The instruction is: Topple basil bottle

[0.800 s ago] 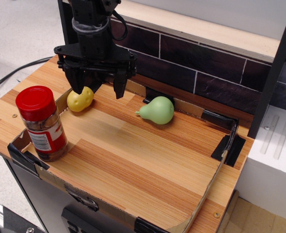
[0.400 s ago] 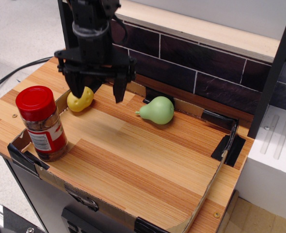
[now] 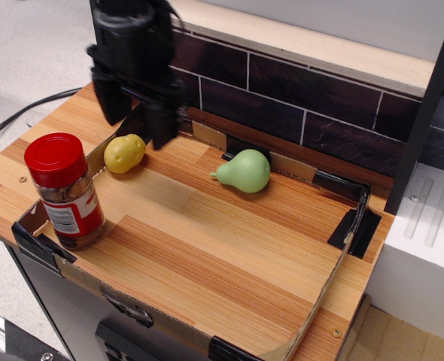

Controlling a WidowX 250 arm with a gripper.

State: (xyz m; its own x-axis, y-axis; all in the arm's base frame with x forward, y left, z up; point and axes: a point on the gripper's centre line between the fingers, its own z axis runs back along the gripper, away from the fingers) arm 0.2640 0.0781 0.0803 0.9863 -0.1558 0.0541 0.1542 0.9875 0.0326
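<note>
The basil bottle [image 3: 65, 193] stands upright at the front left corner of the wooden tray, a clear jar with a wide red cap, a red-and-white label and brownish contents. My black gripper [image 3: 137, 124] hangs above the back left of the tray, behind the bottle and well apart from it. It is motion-blurred. Its two fingers stand apart and hold nothing.
A yellow potato-like toy [image 3: 124, 153] lies just below the gripper. A green pear [image 3: 243, 171] lies at the back middle. Low cardboard walls [image 3: 321, 297] rim the wooden board. A dark tiled wall [image 3: 305, 98] runs behind. A white block [image 3: 425, 241] stands at the right.
The gripper has risen and shifted left and back, turning clearly, so the yellow toy is now fully uncovered. The bottle, toy and pear have not moved.
</note>
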